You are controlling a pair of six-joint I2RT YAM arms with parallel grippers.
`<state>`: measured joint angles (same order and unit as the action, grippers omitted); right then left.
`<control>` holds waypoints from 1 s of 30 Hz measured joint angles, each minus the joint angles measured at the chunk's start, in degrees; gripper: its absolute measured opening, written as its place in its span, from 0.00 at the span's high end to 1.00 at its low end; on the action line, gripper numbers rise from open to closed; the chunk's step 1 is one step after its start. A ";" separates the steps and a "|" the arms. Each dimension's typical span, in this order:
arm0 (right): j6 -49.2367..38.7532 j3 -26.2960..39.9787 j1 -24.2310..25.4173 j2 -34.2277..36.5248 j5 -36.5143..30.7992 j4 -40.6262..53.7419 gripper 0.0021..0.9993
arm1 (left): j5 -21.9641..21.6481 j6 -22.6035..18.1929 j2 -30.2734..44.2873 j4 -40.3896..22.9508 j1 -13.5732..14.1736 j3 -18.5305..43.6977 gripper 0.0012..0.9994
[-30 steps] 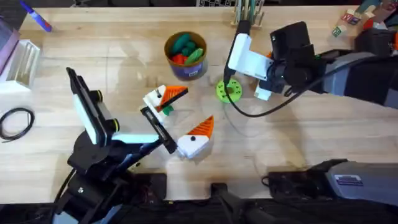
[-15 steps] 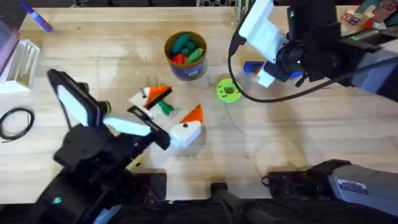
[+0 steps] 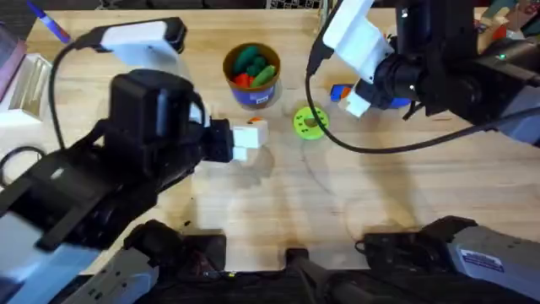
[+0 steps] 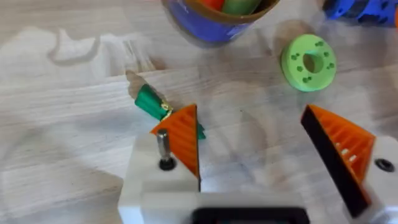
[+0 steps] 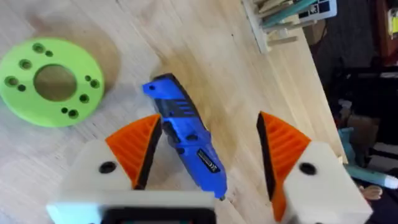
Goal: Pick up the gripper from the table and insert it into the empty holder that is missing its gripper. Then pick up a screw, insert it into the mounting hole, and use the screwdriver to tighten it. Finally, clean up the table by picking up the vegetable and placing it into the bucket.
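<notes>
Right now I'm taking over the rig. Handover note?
Left gripper: open, well above the table, with one finger partly covering the vegetable. It is not gripping it.
Right gripper: open, straddling the screwdriver, which lies on the table.
Bucket: holds green and red toys. The vegetable is outside it, on the table nearby.
Done: I can't confirm the insert or screw steps from these views.
Left: grasp the vegetable and drop it into the bucket.

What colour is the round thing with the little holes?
Lime green. The disc shows best in the right wrist view.
</notes>
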<state>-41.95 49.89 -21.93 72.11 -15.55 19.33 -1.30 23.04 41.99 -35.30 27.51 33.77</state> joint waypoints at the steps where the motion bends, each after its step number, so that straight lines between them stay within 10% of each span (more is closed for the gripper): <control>1: 0.00 0.00 -0.38 0.01 0.00 0.02 0.10 | 0.00 0.19 1.59 0.35 0.00 0.09 0.01; 13: 0.04 0.00 -2.71 0.01 -0.28 0.00 0.10 | -4.79 10.57 25.82 -12.95 -6.89 15.28 0.01; 22: 0.24 0.00 -2.71 0.01 -0.74 0.56 0.10 | -6.35 25.09 40.27 -14.98 -7.15 19.15 0.01; 30: 0.24 0.00 -2.71 -0.01 -0.92 0.57 0.09 | -5.77 30.02 47.91 -14.21 -7.15 19.15 0.06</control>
<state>-41.71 49.89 -24.64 72.10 -16.47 19.90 -7.07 53.05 89.90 -49.52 20.36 52.93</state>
